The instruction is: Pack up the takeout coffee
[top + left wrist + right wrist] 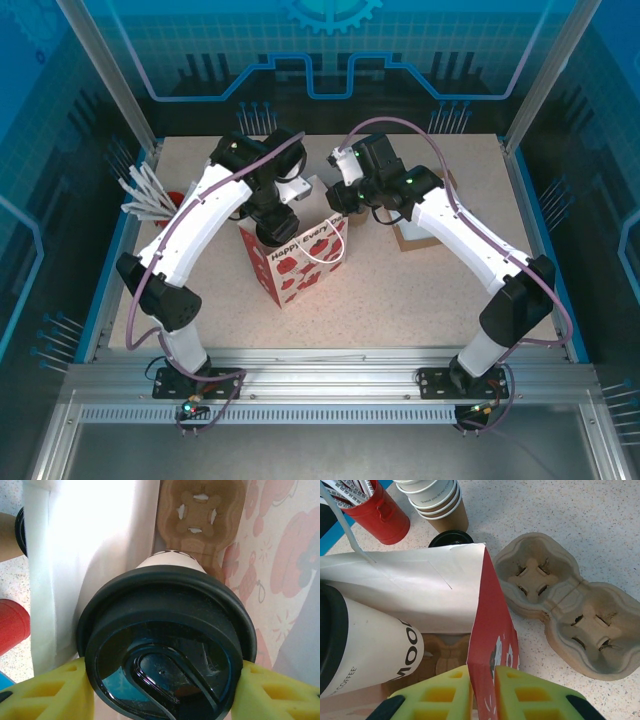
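currently the step in hand is lowering the takeout coffee (167, 645) into the paper bag (295, 265).

findings:
- left gripper (165, 690): its yellow fingers (50, 692) are clamped on the black lid at three and nine o'clock, with the cup hanging lid-up inside the bag mouth.
- right gripper (482, 690): part open around the red-and-white bag wall, not yet pinching the top edge or holding the mouth apart. in the top view it sits at one o'clock of the bag, and the left gripper at eleven.
- a brown carrier insert (200, 515) lies on the bag floor, at twelve o'clock of the lid in the left wrist view. the cup is above it and, as far as can be judged, not seated.
- outside the bag, a spare carrier tray (560, 605) lies at two o'clock of the right gripper. the stack of lidless cups (437, 502) and a red tin (377, 512) are at eleven, well apart from the work.

recommendations:
- shift the cup toward the insert's slotted well before descending, and keep it upright.
- grip is on the lid alone. lower slowly, as a jolt could pop the lid off the cup.
- hold the bag edge taut until the cup base is settled, then release the lid before letting go of the bag.
- watch the white inner wall at nine o'clock, where a brush could fold it in.
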